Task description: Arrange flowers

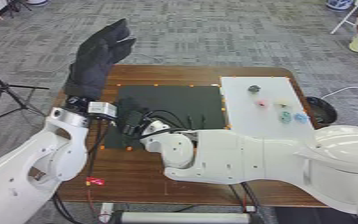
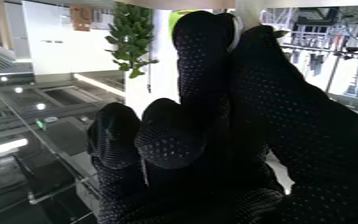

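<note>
Left robot hand: held raised on the far left side, the left robot hand (image 1: 94, 67) is seen released, its black-gloved fingers half bent, with a gap between them.

Right robot hand: the right robot hand (image 1: 133, 120) is positioned over the left part of the black mat (image 1: 171, 94), reached across the counter (image 1: 184, 191) by its white arm (image 1: 220, 152). In the wrist view, whether anything is grasped by the right robot hand (image 2: 206, 150) cannot be told.

White board: five small pieces are spread on the white board (image 1: 243, 116), laid to the right of the mat. A dark piece (image 1: 254, 89) is set farthest from the robot; nearer are seen a pink piece (image 1: 262, 103) and, to its right, a pale yellow piece (image 1: 282, 104). Nearest are placed a green piece (image 1: 286, 117) and, just beside it on the right, a light blue piece (image 1: 302, 118). The shapes are too small to be told in detail.

Near left of counter: a red piece (image 1: 95, 181) is pictured by a dark cable, well apart from the five.

Surroundings: a black container (image 1: 321, 111) is seen beside the counter's right edge, a tripod (image 1: 5, 86) on the carpeted floor at left. Green foliage (image 2: 131, 37) is captured behind the glove in the wrist view.
</note>
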`<state>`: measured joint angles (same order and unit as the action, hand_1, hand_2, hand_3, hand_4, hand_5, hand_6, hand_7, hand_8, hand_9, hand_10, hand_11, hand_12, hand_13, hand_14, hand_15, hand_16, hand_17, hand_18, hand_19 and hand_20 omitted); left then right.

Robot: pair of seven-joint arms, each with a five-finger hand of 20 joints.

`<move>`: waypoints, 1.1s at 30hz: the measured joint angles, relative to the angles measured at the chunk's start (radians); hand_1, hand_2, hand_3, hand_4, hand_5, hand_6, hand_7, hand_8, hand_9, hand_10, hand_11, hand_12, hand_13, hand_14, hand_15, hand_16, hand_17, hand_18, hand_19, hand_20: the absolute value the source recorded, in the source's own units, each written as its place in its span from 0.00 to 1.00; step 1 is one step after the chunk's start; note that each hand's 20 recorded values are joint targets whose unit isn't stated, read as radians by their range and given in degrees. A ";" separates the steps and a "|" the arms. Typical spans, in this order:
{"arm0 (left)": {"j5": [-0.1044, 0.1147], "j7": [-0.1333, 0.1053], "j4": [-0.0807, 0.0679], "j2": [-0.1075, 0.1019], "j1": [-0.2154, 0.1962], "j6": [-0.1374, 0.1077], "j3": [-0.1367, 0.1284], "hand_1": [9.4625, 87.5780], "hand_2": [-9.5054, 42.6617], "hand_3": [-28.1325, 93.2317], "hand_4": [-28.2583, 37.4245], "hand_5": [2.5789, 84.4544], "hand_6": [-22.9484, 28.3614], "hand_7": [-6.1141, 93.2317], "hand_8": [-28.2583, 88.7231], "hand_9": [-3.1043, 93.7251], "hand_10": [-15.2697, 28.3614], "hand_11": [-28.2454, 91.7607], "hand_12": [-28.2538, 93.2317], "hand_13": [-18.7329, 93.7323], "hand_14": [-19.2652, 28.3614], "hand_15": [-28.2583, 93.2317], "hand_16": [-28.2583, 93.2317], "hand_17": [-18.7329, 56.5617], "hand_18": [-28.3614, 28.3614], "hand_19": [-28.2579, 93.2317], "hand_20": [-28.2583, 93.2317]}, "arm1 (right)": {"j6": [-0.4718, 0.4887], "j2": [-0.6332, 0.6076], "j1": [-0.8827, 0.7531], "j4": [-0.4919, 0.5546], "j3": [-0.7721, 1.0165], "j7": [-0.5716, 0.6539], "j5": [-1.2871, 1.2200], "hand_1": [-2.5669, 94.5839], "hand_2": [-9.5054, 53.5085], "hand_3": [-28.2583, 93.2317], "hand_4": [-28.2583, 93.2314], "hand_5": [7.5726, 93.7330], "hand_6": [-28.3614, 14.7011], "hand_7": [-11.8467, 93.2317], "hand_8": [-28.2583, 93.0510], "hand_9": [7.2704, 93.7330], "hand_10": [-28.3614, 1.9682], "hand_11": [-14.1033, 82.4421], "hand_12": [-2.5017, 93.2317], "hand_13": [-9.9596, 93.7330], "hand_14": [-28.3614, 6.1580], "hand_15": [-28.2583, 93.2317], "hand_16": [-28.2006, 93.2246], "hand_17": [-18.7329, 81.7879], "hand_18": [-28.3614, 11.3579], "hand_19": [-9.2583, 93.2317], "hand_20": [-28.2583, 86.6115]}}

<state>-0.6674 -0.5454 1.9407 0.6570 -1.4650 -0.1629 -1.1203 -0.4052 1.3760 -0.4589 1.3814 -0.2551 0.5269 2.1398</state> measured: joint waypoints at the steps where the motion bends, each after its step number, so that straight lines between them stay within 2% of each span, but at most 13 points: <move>1: 0.000 0.000 -0.004 0.004 0.008 0.002 0.006 0.20 0.16 0.78 0.06 0.37 0.51 0.22 0.18 0.29 0.62 0.39 0.39 0.35 0.70 0.45 0.28 0.12 0.85 0.54 0.33 | -0.002 0.003 -0.001 -0.001 0.000 0.000 0.001 0.54 0.00 0.88 0.00 0.82 0.72 0.44 0.23 0.94 0.71 0.32 0.52 0.79 0.61 0.89 0.55 0.60 0.23 1.00 0.80; 4: -0.001 0.000 -0.010 0.015 0.022 0.008 0.013 0.20 0.16 0.78 0.06 0.37 0.51 0.22 0.18 0.29 0.62 0.39 0.39 0.35 0.70 0.45 0.28 0.12 0.85 0.54 0.33 | -0.011 0.011 -0.003 -0.003 -0.002 0.002 0.005 0.54 0.00 0.88 0.00 0.82 0.72 0.45 0.24 0.93 0.71 0.32 0.52 0.78 0.61 0.89 0.55 0.60 0.23 1.00 0.80; 10: -0.003 -0.001 -0.010 0.025 0.020 0.018 0.008 0.20 0.16 0.78 0.06 0.37 0.51 0.22 0.18 0.29 0.63 0.39 0.39 0.35 0.70 0.45 0.28 0.12 0.85 0.54 0.33 | -0.022 0.022 -0.010 -0.004 -0.005 0.007 0.013 0.52 0.00 0.87 0.00 0.80 0.73 0.46 0.25 0.92 0.71 0.33 0.51 0.78 0.60 0.89 0.55 0.59 0.22 1.00 0.80; 15: -0.003 -0.004 -0.004 0.025 0.002 0.018 -0.008 0.20 0.16 0.78 0.06 0.37 0.51 0.21 0.18 0.29 0.63 0.39 0.39 0.35 0.70 0.45 0.28 0.12 0.85 0.54 0.33 | -0.022 0.030 -0.021 -0.002 0.002 0.006 0.017 0.47 0.00 0.86 0.00 0.72 0.69 0.45 0.24 0.83 0.71 0.40 0.45 0.75 0.59 0.90 0.55 0.57 0.23 1.00 0.79; 18: -0.003 -0.006 -0.002 0.025 -0.004 0.019 -0.010 0.20 0.16 0.78 0.06 0.37 0.51 0.21 0.18 0.29 0.63 0.39 0.39 0.35 0.70 0.45 0.28 0.12 0.85 0.54 0.33 | -0.005 0.031 -0.033 0.003 0.019 0.008 0.017 0.42 0.00 0.88 0.00 0.69 0.68 0.41 0.24 0.78 0.68 0.44 0.41 0.74 0.58 0.90 0.54 0.56 0.23 1.00 0.78; 21: -0.003 -0.006 -0.002 0.025 -0.005 0.024 -0.010 0.20 0.16 0.78 0.05 0.37 0.51 0.22 0.18 0.29 0.62 0.39 0.39 0.35 0.70 0.45 0.28 0.12 0.85 0.54 0.33 | 0.034 0.031 -0.040 0.010 0.029 0.019 0.018 0.39 0.00 0.89 0.00 0.67 0.68 0.40 0.21 0.75 0.63 0.50 0.33 0.73 0.58 0.90 0.54 0.55 0.23 1.00 0.78; 23: -0.003 -0.006 -0.002 0.025 -0.004 0.027 -0.009 0.20 0.16 0.78 0.06 0.37 0.51 0.21 0.18 0.29 0.62 0.39 0.39 0.35 0.70 0.45 0.28 0.12 0.85 0.54 0.33 | 0.048 0.031 -0.041 0.012 0.032 0.028 0.018 0.38 0.00 0.90 0.00 0.67 0.68 0.39 0.17 0.74 0.62 0.50 0.32 0.73 0.58 0.90 0.54 0.55 0.22 1.00 0.78; 25: -0.003 -0.007 -0.003 0.025 -0.004 0.030 -0.009 0.20 0.16 0.78 0.06 0.37 0.51 0.21 0.18 0.29 0.62 0.39 0.39 0.35 0.71 0.45 0.28 0.12 0.85 0.54 0.33 | 0.049 0.031 -0.041 0.013 0.031 0.036 0.018 0.37 0.00 0.90 0.00 0.67 0.68 0.39 0.13 0.73 0.62 0.51 0.32 0.73 0.58 0.90 0.54 0.55 0.23 1.00 0.77; 30: -0.003 -0.008 -0.003 0.026 -0.005 0.030 -0.010 0.20 0.16 0.78 0.06 0.37 0.51 0.21 0.18 0.29 0.62 0.39 0.39 0.35 0.70 0.45 0.28 0.12 0.85 0.54 0.33 | 0.049 0.031 -0.042 0.013 0.033 0.043 0.020 0.37 0.00 0.91 0.00 0.66 0.68 0.40 0.12 0.72 0.61 0.51 0.32 0.72 0.57 0.90 0.54 0.55 0.23 1.00 0.77; 33: -0.003 -0.009 -0.003 0.027 -0.005 0.033 -0.010 0.20 0.16 0.78 0.06 0.37 0.51 0.21 0.18 0.29 0.62 0.39 0.39 0.35 0.70 0.45 0.29 0.12 0.85 0.54 0.33 | 0.049 0.029 -0.047 0.016 0.039 0.049 0.024 0.37 0.00 0.92 0.00 0.62 0.68 0.41 0.12 0.70 0.59 0.56 0.35 0.72 0.56 0.91 0.55 0.55 0.23 1.00 0.77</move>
<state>-0.6704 -0.5539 1.9381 0.6843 -1.4702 -0.1304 -1.1303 -0.3563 1.4053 -0.5061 1.3975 -0.2158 0.5763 2.1640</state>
